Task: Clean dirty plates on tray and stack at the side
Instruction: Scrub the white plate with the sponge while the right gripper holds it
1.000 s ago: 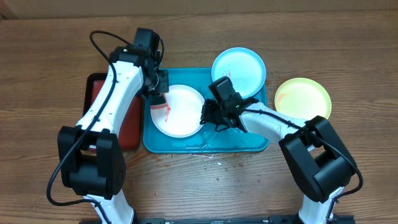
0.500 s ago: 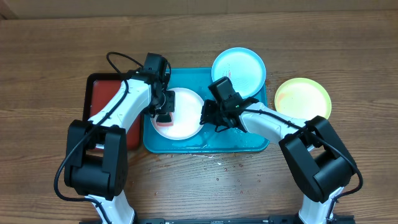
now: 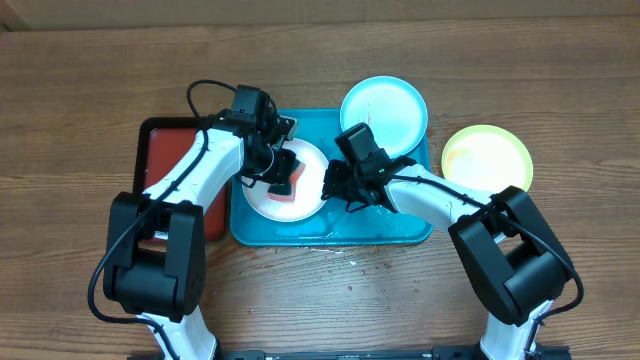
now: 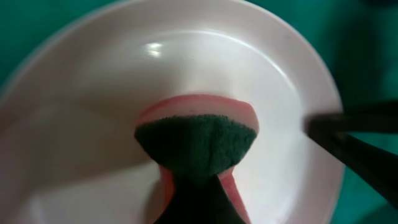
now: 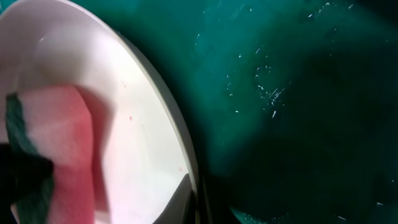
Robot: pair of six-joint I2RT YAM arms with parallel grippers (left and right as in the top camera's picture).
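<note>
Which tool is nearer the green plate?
Right. Right tool holds the white plate's right rim, toward the green plate; left tool presses a sponge on that plate, farther off.

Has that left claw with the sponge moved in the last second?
Yes. The left gripper, holding the sponge, has slid rightward from the white plate's left edge toward its middle, judged against the turquoise tray, which stayed put.

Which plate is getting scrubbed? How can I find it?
Find the big blue tray on the wooden table. The plate lies in its left half. Only it is all white with a pink sponge on it, unlike the blue plate and the green plate.
</note>
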